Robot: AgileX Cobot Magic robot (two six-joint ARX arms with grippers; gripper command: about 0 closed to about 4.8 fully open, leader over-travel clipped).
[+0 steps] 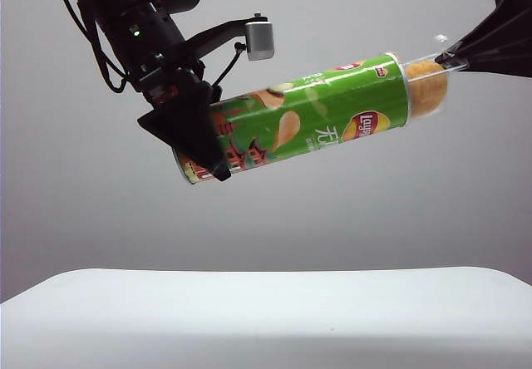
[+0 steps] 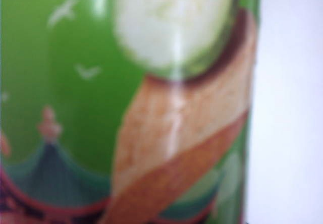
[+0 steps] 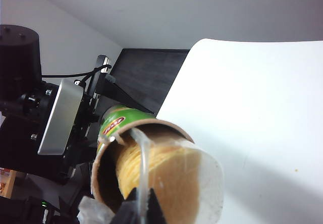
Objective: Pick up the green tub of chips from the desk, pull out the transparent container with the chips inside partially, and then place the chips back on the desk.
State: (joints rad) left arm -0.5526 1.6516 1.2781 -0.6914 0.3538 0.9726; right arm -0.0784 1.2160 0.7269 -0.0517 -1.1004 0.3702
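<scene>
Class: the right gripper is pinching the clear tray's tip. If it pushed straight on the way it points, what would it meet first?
The right gripper points along the can, so it would probably press the clear tray and chips back inside.

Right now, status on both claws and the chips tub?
Left claw clamped on green tub of chips, held tilted above the desk. Right claw shut on transparent container rim, chips partly out. Nothing in the way.
</scene>
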